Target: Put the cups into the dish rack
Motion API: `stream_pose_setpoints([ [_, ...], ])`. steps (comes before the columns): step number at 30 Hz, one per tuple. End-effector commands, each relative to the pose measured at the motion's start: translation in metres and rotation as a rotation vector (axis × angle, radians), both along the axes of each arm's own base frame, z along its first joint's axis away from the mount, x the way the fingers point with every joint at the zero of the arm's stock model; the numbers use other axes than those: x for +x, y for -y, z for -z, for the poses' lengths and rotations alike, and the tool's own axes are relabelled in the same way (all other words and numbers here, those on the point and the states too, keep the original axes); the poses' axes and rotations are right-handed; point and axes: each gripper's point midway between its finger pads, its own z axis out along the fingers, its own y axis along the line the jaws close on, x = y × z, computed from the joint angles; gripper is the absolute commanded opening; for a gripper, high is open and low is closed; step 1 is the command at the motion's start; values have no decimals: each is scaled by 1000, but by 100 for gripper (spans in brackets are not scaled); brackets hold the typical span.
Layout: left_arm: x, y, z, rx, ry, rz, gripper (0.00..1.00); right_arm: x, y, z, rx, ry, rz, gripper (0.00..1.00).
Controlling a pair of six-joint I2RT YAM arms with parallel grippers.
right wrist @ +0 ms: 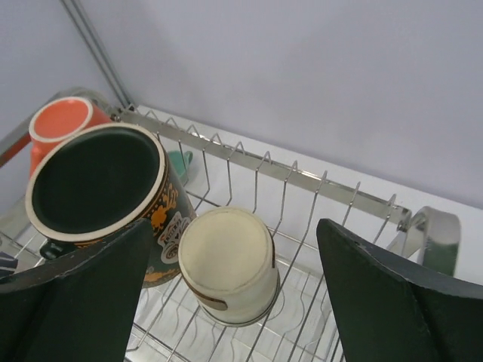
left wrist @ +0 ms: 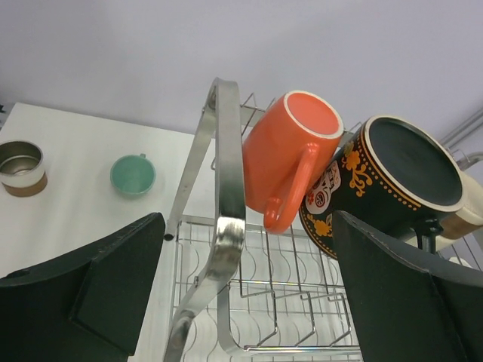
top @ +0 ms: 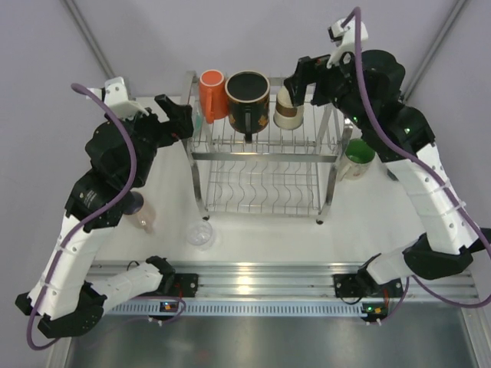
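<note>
Where the cups stand now: three sit on the upper tier of the dish rack (top: 261, 156), along its far rail. The orange mug (top: 212, 93) is at 11 o'clock, the black patterned mug (top: 247, 96) at 12 and the paper cup (top: 289, 111) at 1.
Paper cup: its cream end faces up, with a brown band lower down, and it is seated among the wires just beside the black patterned mug. Whether that end is a base or a lid cannot be told.
Cups on the table: the green cup (top: 357, 159) is at 3 o'clock of the rack, the clear cup (top: 201, 234) at 7, the pink cup (top: 144, 215) at 8 and the teal cup (left wrist: 133, 174) at 10.
Right gripper (top: 297, 88): it hangs above the paper cup with its fingers spread wide to either side, touching nothing and holding nothing.
Left gripper (top: 176, 115): it is at 10 o'clock, beside the rack's left rear post, with its fingers at full spread and empty.
Step in hand: judged to be the release of the paper cup.
Doing it well: the right arm should rise straight up with its fingers kept apart. It should swing toward 3 o'clock for the green cup only once it is above the mug rims.
Risk: a sideways exit could clip the black patterned mug at the cup's 9 o'clock, or tip the light paper cup off its wires.
</note>
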Motion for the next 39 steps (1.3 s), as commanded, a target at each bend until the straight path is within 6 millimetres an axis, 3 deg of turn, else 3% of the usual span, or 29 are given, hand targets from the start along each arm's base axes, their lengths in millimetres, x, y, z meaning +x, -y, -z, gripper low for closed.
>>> stream_pose_setpoints([
  [1,-5,10,-10,30,29,78,98,-15,31,-42,52,81,40,89],
  [6,-14,17,-14,24,41,141,97,-16,93,-51,93,95,180,82],
  [10,-23,31,-11,8,37,233,97,0,156,-22,99,28,377,75],
  [11,-24,34,-9,6,32,252,97,8,181,-2,111,-19,458,73],
  [12,-27,38,-8,-1,29,279,97,6,193,3,123,-30,488,72],
  [13,-28,41,-7,-5,26,293,97,11,203,22,127,-74,510,71],
  [15,-32,47,-4,-13,20,334,97,11,248,37,155,-102,638,69],
  [16,-33,48,-3,-15,19,345,96,15,264,63,150,-157,691,69],
  [17,-35,49,-4,-17,20,354,96,15,296,73,176,-162,790,66],
  [18,-35,51,-2,-18,15,365,96,17,312,85,189,-175,836,65],
  [19,-37,52,-1,-20,14,373,96,22,316,119,202,-240,819,65],
  [20,-39,52,-1,-25,16,377,96,24,338,121,237,-216,863,64],
  [22,-42,55,2,-32,15,399,96,30,342,142,257,-264,841,63],
  [26,-47,54,7,-44,24,410,96,50,346,152,284,-264,827,63],
  [31,-49,50,11,-32,38,399,97,90,343,164,276,-305,773,64],
  [32,-49,48,9,-27,47,393,97,98,341,175,263,-337,772,65],
  [38,-62,41,-10,-55,104,402,96,106,357,191,193,-375,842,65],
  [39,-64,40,-11,-59,111,404,96,102,367,190,172,-374,901,65],
])
